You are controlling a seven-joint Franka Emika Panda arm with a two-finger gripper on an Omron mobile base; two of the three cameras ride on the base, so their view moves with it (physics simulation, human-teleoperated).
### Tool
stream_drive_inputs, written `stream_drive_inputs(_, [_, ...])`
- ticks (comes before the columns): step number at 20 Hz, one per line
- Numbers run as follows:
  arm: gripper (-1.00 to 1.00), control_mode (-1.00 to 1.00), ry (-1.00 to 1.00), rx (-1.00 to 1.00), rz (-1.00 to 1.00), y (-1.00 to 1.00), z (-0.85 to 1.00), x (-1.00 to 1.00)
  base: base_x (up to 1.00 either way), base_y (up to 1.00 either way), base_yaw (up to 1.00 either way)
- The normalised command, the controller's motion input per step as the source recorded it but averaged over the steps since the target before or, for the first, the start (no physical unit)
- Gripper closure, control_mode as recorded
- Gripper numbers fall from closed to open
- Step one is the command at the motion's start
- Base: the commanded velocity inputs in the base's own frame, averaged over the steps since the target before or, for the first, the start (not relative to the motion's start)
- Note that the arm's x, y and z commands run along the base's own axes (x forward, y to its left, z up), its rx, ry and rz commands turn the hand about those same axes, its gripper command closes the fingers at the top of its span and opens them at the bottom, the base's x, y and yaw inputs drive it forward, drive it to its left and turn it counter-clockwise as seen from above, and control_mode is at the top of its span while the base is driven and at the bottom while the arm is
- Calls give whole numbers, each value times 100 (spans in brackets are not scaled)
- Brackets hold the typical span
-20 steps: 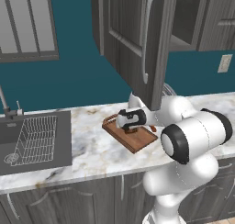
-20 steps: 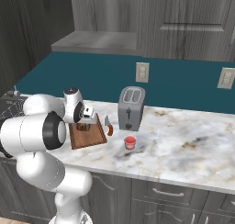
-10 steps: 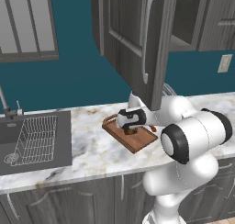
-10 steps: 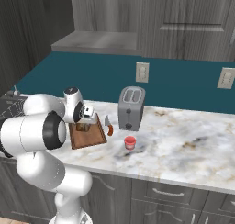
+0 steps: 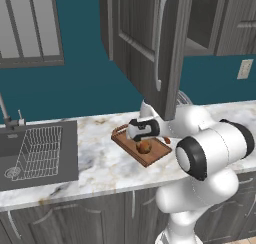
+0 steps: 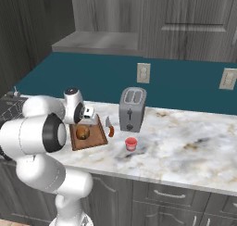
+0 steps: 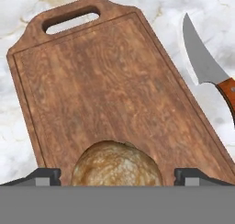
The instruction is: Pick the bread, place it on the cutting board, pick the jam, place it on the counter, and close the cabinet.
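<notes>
The bread, a round golden-brown bun, rests on the near end of the wooden cutting board. My gripper hovers right over it, open, one fingertip on each side and a gap to each. From the base views, the gripper hangs just above the bread on the cutting board. The jam, a small red-lidded jar, stands on the counter right of the board. The cabinet door stands open above the arm.
A knife with an orange-brown handle lies on the counter beside the board's right edge. A toaster stands behind the jam. A sink with a wire dish rack is to the left.
The hand has hardly moved over the board. The bread now shows beneath it, lying on the board between the spread fingers.
</notes>
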Motion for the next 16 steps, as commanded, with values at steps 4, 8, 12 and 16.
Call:
stream_drive_inputs(4, [-100,-100,-13,0,0,0,6,-21,0,0,0])
stream_drive_inputs(8, [-100,-100,-24,0,0,0,14,-39,0,0,0])
stream_drive_inputs(12, [-100,-100,-28,0,0,0,18,-37,0,0,0])
stream_drive_inputs(16, [-100,-100,-27,0,0,0,23,-40,0,0,0])
